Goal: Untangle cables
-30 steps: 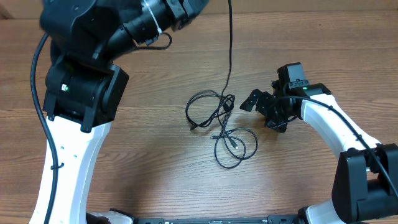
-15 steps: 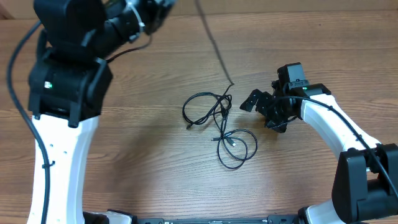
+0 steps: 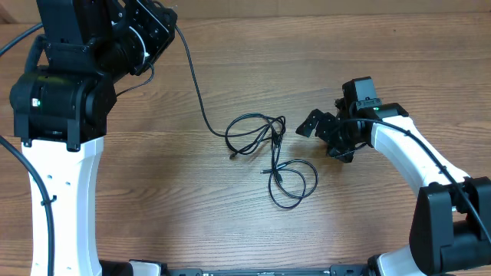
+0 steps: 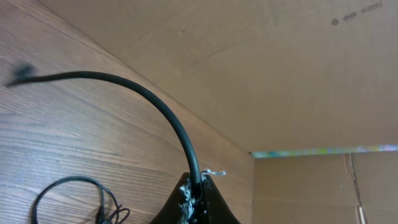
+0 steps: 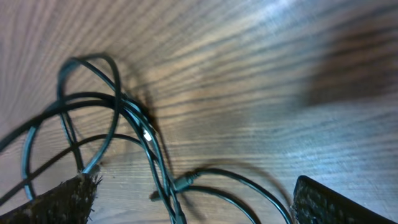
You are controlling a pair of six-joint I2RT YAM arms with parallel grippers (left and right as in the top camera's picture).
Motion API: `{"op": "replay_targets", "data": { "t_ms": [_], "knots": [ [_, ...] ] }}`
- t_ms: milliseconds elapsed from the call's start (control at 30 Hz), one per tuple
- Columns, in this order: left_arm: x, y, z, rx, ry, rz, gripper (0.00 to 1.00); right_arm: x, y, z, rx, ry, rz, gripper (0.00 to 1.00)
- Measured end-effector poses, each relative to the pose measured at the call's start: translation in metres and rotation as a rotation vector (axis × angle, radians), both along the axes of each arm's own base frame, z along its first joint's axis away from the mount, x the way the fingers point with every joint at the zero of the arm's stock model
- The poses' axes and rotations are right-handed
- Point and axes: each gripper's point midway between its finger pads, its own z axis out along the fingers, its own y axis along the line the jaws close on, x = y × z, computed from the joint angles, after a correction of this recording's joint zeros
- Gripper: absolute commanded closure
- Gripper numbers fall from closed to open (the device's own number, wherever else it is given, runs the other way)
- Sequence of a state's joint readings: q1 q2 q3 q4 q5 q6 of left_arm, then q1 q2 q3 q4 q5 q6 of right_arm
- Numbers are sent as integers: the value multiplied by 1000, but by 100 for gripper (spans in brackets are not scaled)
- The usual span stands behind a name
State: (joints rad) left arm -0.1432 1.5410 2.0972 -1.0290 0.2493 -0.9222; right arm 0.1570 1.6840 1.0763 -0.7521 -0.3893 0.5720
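The cables point(image 3: 268, 142) lie tangled mid-table as thin black loops, with a lower loop point(image 3: 293, 184) beside them. One strand point(image 3: 196, 92) runs from the tangle up and left to my left gripper point(image 3: 170, 24), which is shut on it. In the left wrist view the strand point(image 4: 155, 102) arcs out of the closed fingertips point(image 4: 199, 198), its free end point(image 4: 18, 74) in the air. My right gripper point(image 3: 324, 138) stands open just right of the tangle. In the right wrist view the cable loops point(image 5: 149, 149) and a plug point(image 5: 183, 182) lie on the wood ahead of its open fingers point(image 5: 65, 199).
The table is brown wood point(image 3: 368, 46), and a cardboard wall point(image 4: 280, 74) stands behind it. Thick black arm cables point(image 3: 47, 203) hang along the left arm. The white right arm point(image 3: 406, 153) reaches in from the lower right.
My left gripper has swung left with its strand, which now slants from the tangle to the upper left instead of rising straight up. The tangle shifted slightly left. The right arm stayed still.
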Motion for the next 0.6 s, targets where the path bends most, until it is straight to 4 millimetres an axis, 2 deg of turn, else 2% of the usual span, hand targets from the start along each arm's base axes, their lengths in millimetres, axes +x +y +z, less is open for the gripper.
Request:
{"op": "replay_targets", "data": {
  "t_ms": [100,200,267,400,467,600],
  "knots": [
    [0,0,0,12,-5,-7,96,-1,5,2,31,5,6,0],
    [0,0,-1,15,-4,-8,96,-6,21,11,133,18,38,0],
    [-2,1,-3,21,8,-6,96,-13,41,25,252,-38,197,0],
    [-6,14,-19,53,76,67,96,-55,86,58,502,-181,594,0],
    [-8,22,-26,71,108,110,96,-63,94,66,553,-222,667,0],
    [-9,30,-31,88,129,154,96,-66,96,71,587,-274,722,0]
  ]
}}
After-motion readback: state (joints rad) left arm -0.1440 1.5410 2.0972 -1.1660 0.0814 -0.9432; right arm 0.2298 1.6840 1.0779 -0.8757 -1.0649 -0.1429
